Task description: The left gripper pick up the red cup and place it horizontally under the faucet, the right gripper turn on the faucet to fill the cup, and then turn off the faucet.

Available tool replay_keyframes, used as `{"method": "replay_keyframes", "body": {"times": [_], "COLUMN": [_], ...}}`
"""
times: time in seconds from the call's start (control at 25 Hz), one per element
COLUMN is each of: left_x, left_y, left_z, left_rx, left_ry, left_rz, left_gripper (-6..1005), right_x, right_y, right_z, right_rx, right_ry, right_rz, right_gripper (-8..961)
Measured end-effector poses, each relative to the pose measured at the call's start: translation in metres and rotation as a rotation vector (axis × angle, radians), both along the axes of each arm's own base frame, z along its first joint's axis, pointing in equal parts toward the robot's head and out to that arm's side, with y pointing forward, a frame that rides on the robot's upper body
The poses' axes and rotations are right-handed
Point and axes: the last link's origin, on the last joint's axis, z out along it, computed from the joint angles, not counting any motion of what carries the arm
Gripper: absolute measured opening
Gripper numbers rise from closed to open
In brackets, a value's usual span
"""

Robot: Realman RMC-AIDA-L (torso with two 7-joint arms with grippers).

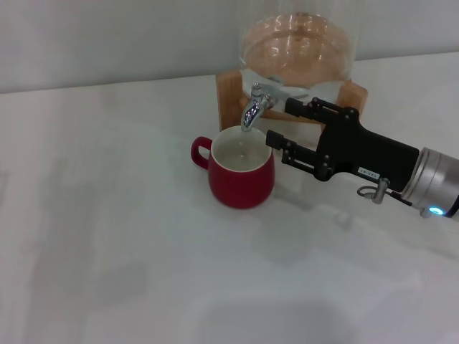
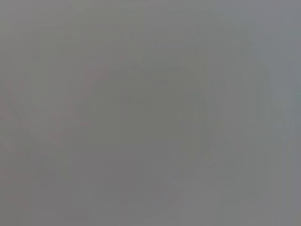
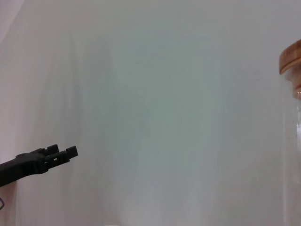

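Left end effector: we cannot find it in the head view, and its wrist view gives only a flat grey blank; it is open, but we cannot say where it is parked.
Red cup [image 1: 242, 174]: we see it upright on the table [image 1: 107, 236], handle to our left, its mouth directly under the spout; the placing step looks done. There seems to be liquid inside, though we cannot judge the level.
Faucet [image 1: 255, 106]: spout tip just above the cup's rim; we make out no clear stream, so whether it is running we cannot tell.
Right end effector [image 1: 281, 123]: fingers spread apart, gripping nothing, just beside the faucet and the cup's right flank.
What is left: we judge the lever work (closing, if not yet closed) remains.
Open room: wide bare table left and front of the cup; tight on the right, where finger, cup rim and the wooden stand [image 1: 229, 89] crowd together.
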Motion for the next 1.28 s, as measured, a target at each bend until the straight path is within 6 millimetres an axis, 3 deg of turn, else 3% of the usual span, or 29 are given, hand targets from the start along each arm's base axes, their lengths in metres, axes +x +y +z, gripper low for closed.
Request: {"method": "replay_keyframes", "body": {"times": [0.4, 0.72, 1.08, 1.28], "left_x": [-0.002, -0.006, -0.009, -0.013], "left_y": [-0.002, -0.004, -0.004, -0.003], "left_z": [0.000, 0.002, 0.005, 0.008], "left_rx": [-0.003, 0.005, 0.018, 0.033], "left_ry": [0.009, 0.011, 0.006, 0.001], "left_rz": [0.008, 0.024, 0.035, 0.057], "left_gripper": [888, 887, 888, 888], "right_x": [0.012, 0.047, 0.073, 0.081], "right_y": [-0.016, -0.035, -0.024, -0.008], "right_z": [0.002, 0.028, 0.069, 0.088], "right_rx": [-0.002, 0.111, 0.284, 0.394], "right_ry": [0.021, 0.041, 0.009, -0.018], "right_rz": [-0.018, -0.130, -0.230, -0.290], "right_gripper": [657, 657, 657, 657]}}
